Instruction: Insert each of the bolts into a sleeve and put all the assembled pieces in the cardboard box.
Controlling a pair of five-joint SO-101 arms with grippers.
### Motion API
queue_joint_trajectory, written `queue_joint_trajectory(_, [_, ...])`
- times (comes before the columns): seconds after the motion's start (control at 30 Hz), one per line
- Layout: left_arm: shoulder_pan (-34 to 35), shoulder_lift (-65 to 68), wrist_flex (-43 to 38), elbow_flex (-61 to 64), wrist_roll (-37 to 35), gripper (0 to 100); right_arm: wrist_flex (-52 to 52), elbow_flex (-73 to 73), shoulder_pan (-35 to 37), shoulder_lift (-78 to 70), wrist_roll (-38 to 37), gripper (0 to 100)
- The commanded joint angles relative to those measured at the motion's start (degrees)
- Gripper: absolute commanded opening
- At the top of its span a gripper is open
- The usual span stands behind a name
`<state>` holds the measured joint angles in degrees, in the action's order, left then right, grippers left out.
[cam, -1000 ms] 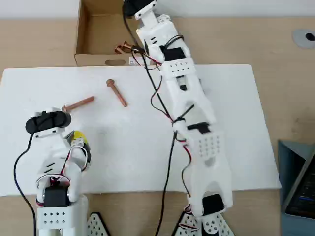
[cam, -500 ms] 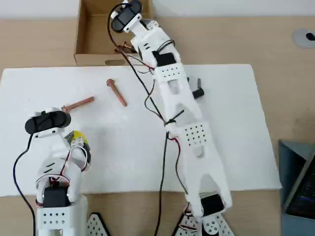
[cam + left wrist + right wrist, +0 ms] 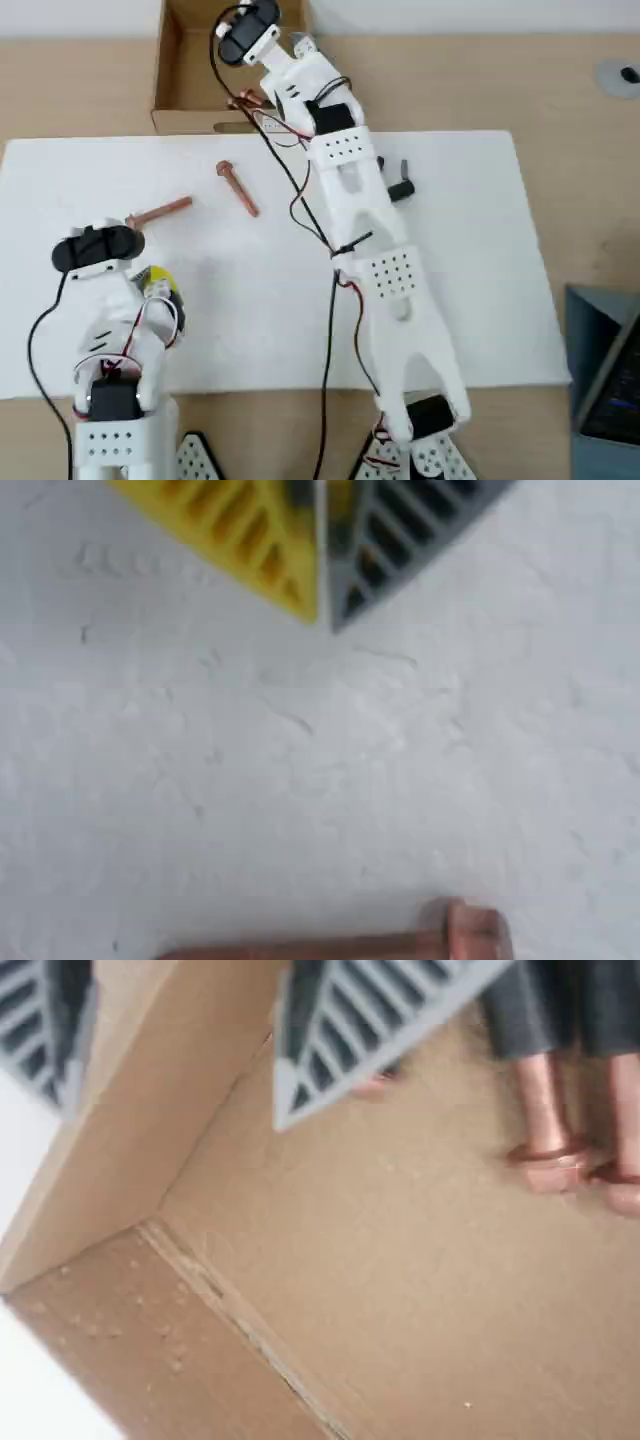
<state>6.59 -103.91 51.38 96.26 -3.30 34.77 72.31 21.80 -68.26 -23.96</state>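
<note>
Reaching up the high view from its bottom edge, the right arm [image 3: 360,215] ends over the cardboard box [image 3: 175,60] at upper left. Its right gripper [image 3: 180,1110] is spread wide: one grey finger hangs over the box floor, the other at the wall's edge, with nothing but cardboard between them. Assembled pieces [image 3: 555,1110], copper bolts in dark sleeves, lie side by side on the box floor near that gripper. In the high view their heads show just inside the box's near wall, beside the arm.

Against a second ago, the right arm has swung leftward, and its wrist sits farther over the box interior. The swing uncovers a black sleeve [image 3: 400,186] on the white mat [image 3: 480,280], just right of the arm, above centre.

The left arm [image 3: 120,340] is at lower left, in the same place as before. The left gripper [image 3: 322,615] has its yellow and grey fingers pressed tip to tip, holding nothing, just above the mat. The first loose bolt [image 3: 160,211] lies near it, up and to the right, not touching the fingers. The second loose bolt [image 3: 238,187] lies farther up and right, left of centre, head at its upper end, apart from the first. Neither bolt has shifted.
</note>
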Motion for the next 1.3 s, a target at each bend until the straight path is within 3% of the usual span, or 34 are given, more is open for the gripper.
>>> queue_joint_trajectory(0.0, [0.09,-0.4,0.09,0.7,-0.44,0,0.26,3.3,0.48,1.54,-0.35,14.9])
queue_joint_trajectory(0.33, [0.09,-0.4,0.09,0.7,-0.44,0,4.92,11.21,0.31,1.45,-0.18,14.7])
queue_joint_trajectory(0.53, [0.09,-0.4,0.09,0.7,-0.44,0,14.77,22.9,0.22,1.45,-0.26,0.5])
queue_joint_trajectory(0.93, [0.09,-0.4,0.09,0.7,-0.44,0,25.14,23.25,0.04,12.88,0.0,0.9])
queue_joint_trajectory(1.27, [0.09,-0.4,0.09,0.7,-0.44,0,45.1,23.25,-0.13,27.74,2.64,0.9])
